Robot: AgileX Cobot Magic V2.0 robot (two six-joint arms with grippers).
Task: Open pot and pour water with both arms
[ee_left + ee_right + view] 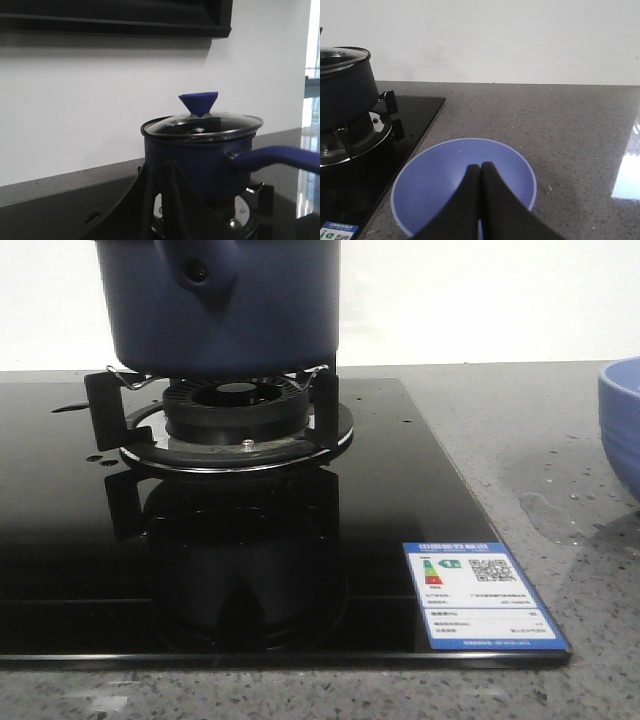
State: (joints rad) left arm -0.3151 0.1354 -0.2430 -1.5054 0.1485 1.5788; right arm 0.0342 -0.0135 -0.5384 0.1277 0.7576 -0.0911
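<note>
pot: the large dark navy-blue round pot (222, 305) with straight matte sides sits upright on the black burner grate (215, 405) of the glossy black glass stove top (60, 530); a rounded same-colour lug with a small hole faces the front camera.
lid: a clear glass lid with a metal rim (202, 126) lies askew on the pot, leaving part of its rim uncovered, a blue cone-shaped knob (198, 103) standing at its centre.
handle: a long blue handle (277, 157) sticks out sideways from the pot's wall.
water: glossy droplets and a small clear puddle (548, 515) lie on the grey speckled counter (560, 130), between the stove top's edge and the bowl.
bowl: a lighter blue round bowl (435, 185) stands on the counter just beside the stove top, apart from the pot.
my right gripper (480, 200): my two black fingers are pressed together with nothing between them, hovering over the bowl, well apart from the pot.
my left gripper (160, 200): my dark fingers (142, 200) stand in front of the pot, low by the grate; they grip nothing that i can see, and i cannot tell how far they are parted.
label: a blue and white sticker (480, 592) lies on the stove top's near corner.
</note>
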